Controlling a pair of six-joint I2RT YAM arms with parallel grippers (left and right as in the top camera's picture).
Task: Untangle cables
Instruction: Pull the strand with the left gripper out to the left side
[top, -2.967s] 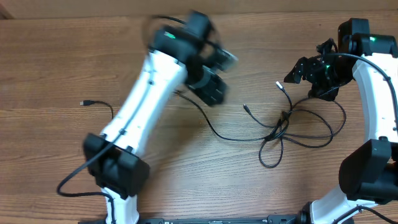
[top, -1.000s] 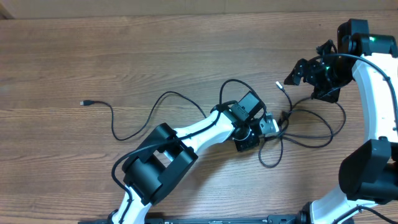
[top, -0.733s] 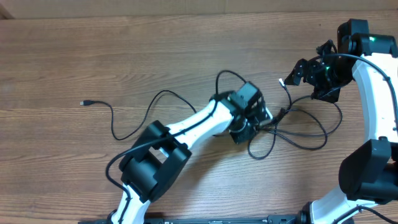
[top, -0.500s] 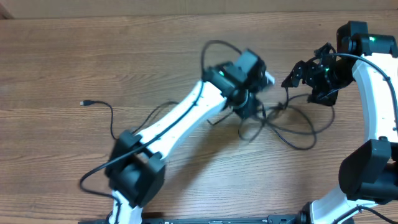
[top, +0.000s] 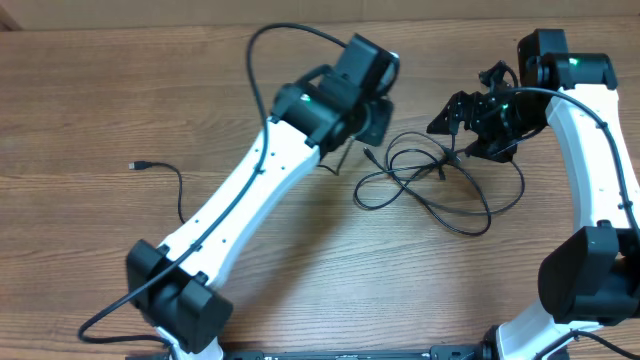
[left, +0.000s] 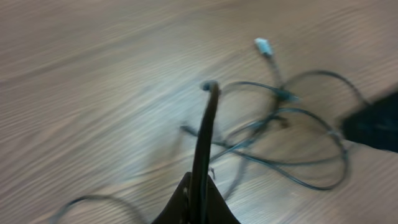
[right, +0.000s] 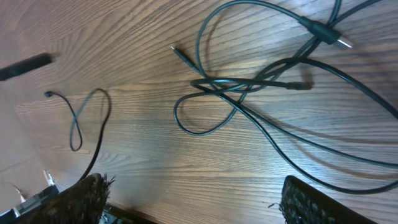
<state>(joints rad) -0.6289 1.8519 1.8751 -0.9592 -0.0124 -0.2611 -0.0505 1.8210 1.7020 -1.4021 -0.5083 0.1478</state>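
Left gripper (top: 372, 118) pressed together, apparently pinching one of the thin black silver-tipped cables (top: 440, 168), already free of the knot centre-right overhead. Right gripper (top: 468, 118) is spread and empty, just right of them. Looks like the separating step; next, left should carry its freed cable away to the left. Left wrist: blurred strand rising from closed jaws. Right wrist alone shows the crossing clearly at upper centre, plus a separate looped black cord (right: 109, 107) at left.

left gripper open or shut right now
Shut: in the left wrist view the left gripper has its jaws pressed together on a thin black cable that sticks out from between them.
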